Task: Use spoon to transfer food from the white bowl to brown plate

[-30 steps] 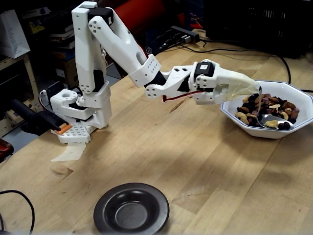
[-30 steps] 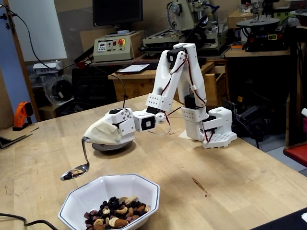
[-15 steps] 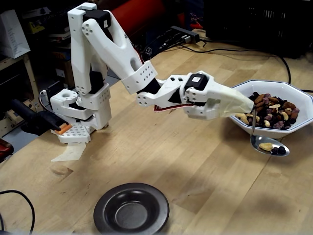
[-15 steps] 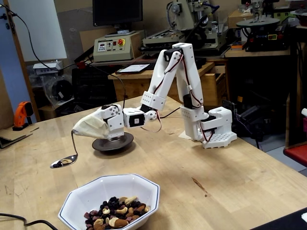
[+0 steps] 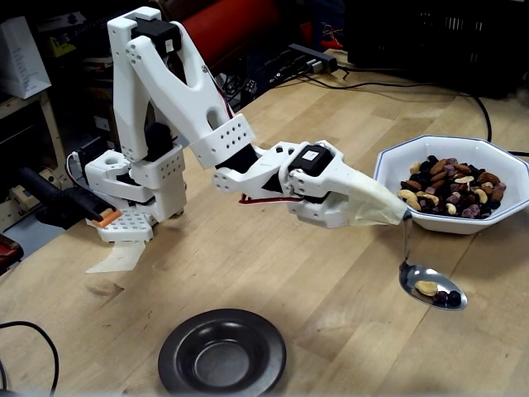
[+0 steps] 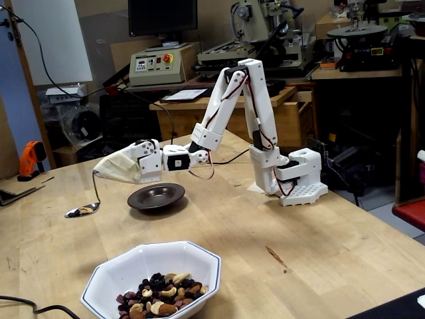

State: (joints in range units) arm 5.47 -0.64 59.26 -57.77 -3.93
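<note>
My gripper (image 5: pixel 400 217) (image 6: pixel 97 174) is wrapped in beige tape that hides its jaws, and the silver spoon (image 5: pixel 431 285) (image 6: pixel 82 211) hangs from its tip. A few nuts and dark pieces of food (image 5: pixel 436 291) lie in the spoon, held level above the bare wood. It hovers just in front of the white bowl (image 5: pixel 447 225) (image 6: pixel 155 258), which still holds a heap of food (image 5: pixel 450 185) (image 6: pixel 160 303). The brown plate (image 5: pixel 178 351) (image 6: pixel 172 200) sits empty near the front edge in one fixed view and just right of the spoon in the other.
The arm's white base (image 5: pixel 135 187) (image 6: pixel 297 185) stands on the wooden table over a scrap of paper (image 5: pixel 116 256). A black cable (image 5: pixel 33 329) curls at the front left corner. More cables (image 5: pixel 388 86) run along the back edge.
The spoon has come up out of the white bowl carrying food. It has swung clear of the rim and toward the brown plate as the arm turned.
</note>
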